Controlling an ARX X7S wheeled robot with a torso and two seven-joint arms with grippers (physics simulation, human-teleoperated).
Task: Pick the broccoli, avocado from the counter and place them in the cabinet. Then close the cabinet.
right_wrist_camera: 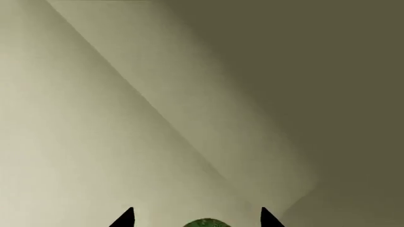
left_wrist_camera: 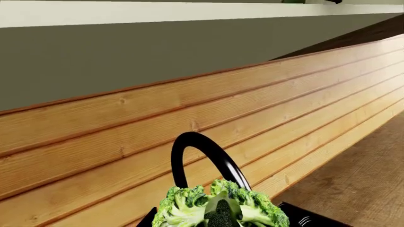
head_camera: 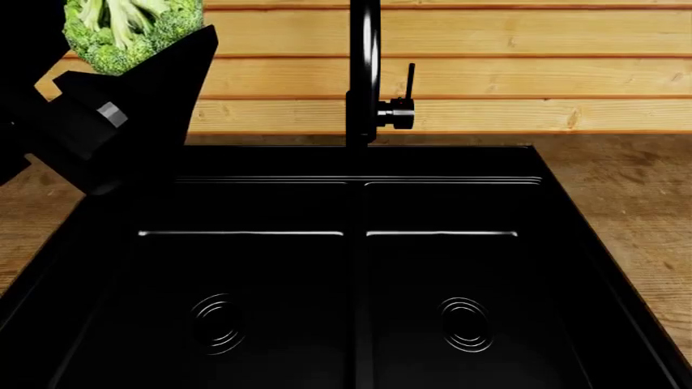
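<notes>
The broccoli is lifted high at the far left of the head view, stalk side showing, with my left gripper shut on it. In the left wrist view the broccoli fills the space between the jaws and hides the fingers. My right gripper is out of the head view. Its wrist view shows two black fingertips with the dark green top of the avocado between them, held up against plain olive panels. The counter is brown wood on either side of the sink.
A black double-basin sink fills the head view below my left arm. Its tall black arched faucet stands at the back centre, just beyond the broccoli in the left wrist view. A pale wood-plank wall runs behind, and a grey-green cabinet panel above it.
</notes>
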